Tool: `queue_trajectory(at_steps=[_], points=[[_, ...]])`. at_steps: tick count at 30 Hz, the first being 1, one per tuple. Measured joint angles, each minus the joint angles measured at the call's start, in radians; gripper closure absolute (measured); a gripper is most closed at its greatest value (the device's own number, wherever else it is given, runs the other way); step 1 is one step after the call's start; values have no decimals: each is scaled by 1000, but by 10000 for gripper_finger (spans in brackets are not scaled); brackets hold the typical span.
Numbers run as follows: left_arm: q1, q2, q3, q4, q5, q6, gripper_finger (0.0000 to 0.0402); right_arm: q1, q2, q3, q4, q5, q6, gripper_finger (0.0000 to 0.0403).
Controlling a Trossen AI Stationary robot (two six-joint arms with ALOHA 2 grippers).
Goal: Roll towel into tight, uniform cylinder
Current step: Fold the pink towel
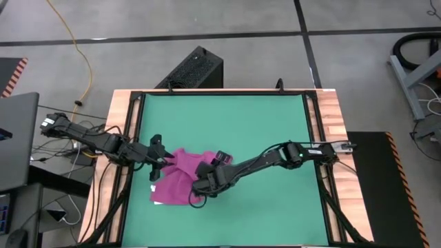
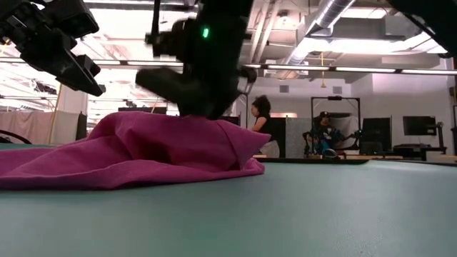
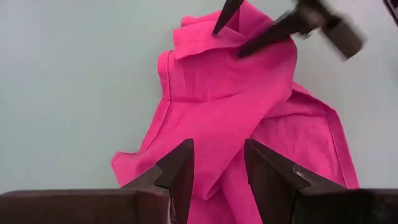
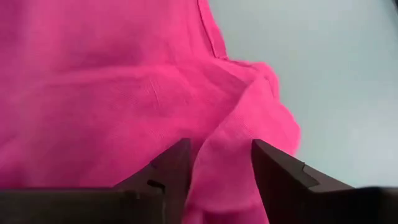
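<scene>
Right gripper astride towel fold, left gripper likewise, tag unseen

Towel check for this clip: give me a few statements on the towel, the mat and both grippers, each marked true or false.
1. The towel is already a tight cylinder. False: it lies rumpled and loosely folded.
2. The towel lies on the green mat. True.
3. The right gripper has a fold of towel between its fingers. True.
4. The left gripper waits off the table. False: it is at the towel's edge, cloth between its fingers.
5. Two towels are on the mat. False: only one.
</scene>
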Motion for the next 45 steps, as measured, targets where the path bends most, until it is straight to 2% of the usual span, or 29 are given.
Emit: queue_trajectory(at_steps=[3, 6, 8, 14, 19, 26, 31, 37, 40, 42, 45], points=[[0, 0, 0, -3, 0, -2, 271, -12, 38, 0, 1, -2, 6, 274], [0, 0, 0, -5, 0, -2, 271, -8, 38, 0, 5, 10, 15, 362], [0, 0, 0, -6, 0, -2, 271, 7, 15, 1, -4, 57, 21, 387], [0, 0, 0, -2, -6, -3, 271, 52, -91, 74, -48, 174, 23, 396], [0, 0, 0, 27, -34, 7, 271, 84, -194, 117, -47, 266, -48, 399], [0, 0, 0, 183, -36, 198, 271, 135, -347, 132, -30, 349, -122, 401], [0, 0, 1, 279, 54, 401, 252, 179, -403, 132, -30, 350, -150, 402], [27, 7, 1, 252, 29, 577, 190, 228, -406, 131, -44, 344, -152, 402], [72, 24, 1, 297, 27, 573, 160, 250, -406, 95, -38, 299, -156, 402], [110, 43, 2, 343, 65, 566, 150, 270, -406, 69, -40, 280, -156, 402], [171, 87, 2, 386, 205, 568, 146, 308, -405, 12, 4, 236, -180, 402]])
